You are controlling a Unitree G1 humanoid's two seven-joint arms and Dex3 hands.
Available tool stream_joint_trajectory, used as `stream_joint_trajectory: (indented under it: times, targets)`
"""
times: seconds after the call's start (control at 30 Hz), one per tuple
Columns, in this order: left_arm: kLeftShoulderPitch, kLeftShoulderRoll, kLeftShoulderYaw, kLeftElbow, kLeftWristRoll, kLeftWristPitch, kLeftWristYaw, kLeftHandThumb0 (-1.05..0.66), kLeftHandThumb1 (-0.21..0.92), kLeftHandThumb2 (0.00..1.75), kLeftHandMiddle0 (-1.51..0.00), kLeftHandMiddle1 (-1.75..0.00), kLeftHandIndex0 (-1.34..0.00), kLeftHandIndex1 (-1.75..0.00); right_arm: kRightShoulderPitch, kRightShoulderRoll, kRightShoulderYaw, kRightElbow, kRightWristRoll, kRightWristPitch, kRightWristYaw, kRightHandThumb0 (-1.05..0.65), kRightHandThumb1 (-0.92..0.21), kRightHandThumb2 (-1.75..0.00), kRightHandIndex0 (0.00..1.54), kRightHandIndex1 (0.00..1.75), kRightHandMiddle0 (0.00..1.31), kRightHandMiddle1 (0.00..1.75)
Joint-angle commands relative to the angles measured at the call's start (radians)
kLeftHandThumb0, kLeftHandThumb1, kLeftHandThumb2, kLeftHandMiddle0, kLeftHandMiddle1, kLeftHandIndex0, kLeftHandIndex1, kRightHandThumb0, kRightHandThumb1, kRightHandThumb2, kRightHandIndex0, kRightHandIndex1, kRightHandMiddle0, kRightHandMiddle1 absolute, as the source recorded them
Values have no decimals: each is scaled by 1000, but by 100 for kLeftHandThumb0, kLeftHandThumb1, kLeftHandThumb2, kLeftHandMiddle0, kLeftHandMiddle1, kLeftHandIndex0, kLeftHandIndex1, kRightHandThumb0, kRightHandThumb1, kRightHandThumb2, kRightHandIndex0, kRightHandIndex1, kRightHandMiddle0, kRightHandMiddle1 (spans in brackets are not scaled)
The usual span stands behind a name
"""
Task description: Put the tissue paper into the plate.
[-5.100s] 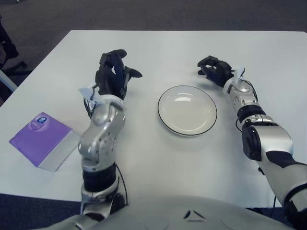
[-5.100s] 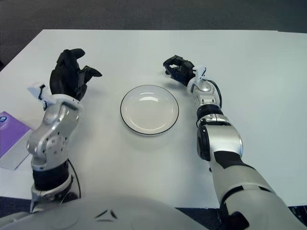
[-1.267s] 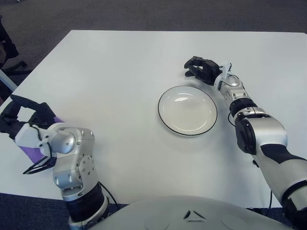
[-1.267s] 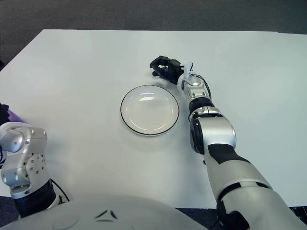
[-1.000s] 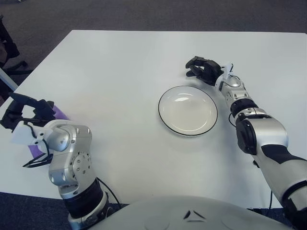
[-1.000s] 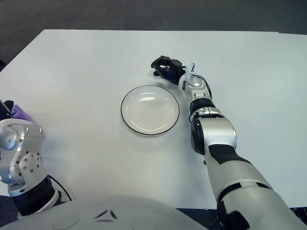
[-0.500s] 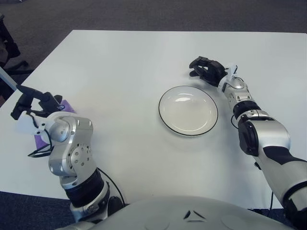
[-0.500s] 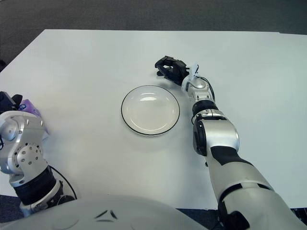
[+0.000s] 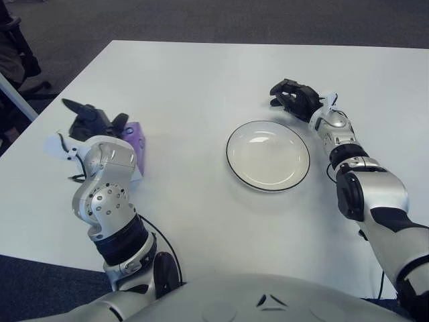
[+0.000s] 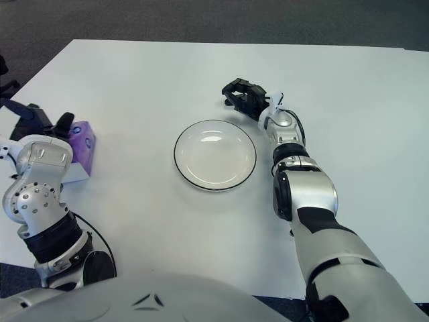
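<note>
**Tissue pack held on the left side, plate not reached yet**

The tissue pack (image 10: pixel 82 146), purple with a white edge, is seen at the left side of the table (image 9: pixel 201 74), tucked right against the left hand (image 9: pixel 94 124). The dark fingers (image 9: pixel 77 107) are wrapped over its top, so it looks like a grasp is in place. Whether the pack is lifted clear or resting on the tabletop can't really be told, since the forearm blocks its lower edge.

The plate (image 9: pixel 234 161) is sat empty in the middle of the table, well apart from the pack. The right hand (image 10: pixel 247 96) is parked just beyond the plate's far right rim, fingers loosely curled with nothing pinched.

So the carry step is judged to be in hand: pack grabbed, transfer barely begun. What's called for next is a sweep of the left arm toward the centre, with the pack kept level and brought over the plate rim before the fingers are let go. A slip could be risked if the grip only catches the top edge.
</note>
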Motion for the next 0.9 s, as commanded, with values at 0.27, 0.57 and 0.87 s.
stream_joint_trajectory:
  times: [0.27,0.57,0.87]
  targets:
    - [-43,-4,-83,114,-36,63,-125,-1,83,63,-28,-175,-19,-158,62,-13,-12,0,0,23,-24,-1,-85,-36,56,140,40,137]
    - [-122,45,-134,210,-44,164,-236,-1,82,68,-24,-175,-14,-169,74,-14,-14,-11,0,22,-37,-1,-85,-36,56,140,40,135]
    - [-189,41,-161,289,-14,206,-312,-1,80,73,-23,-174,-14,-173,88,-13,-17,-22,2,20,-50,-1,-85,-36,57,141,41,134]
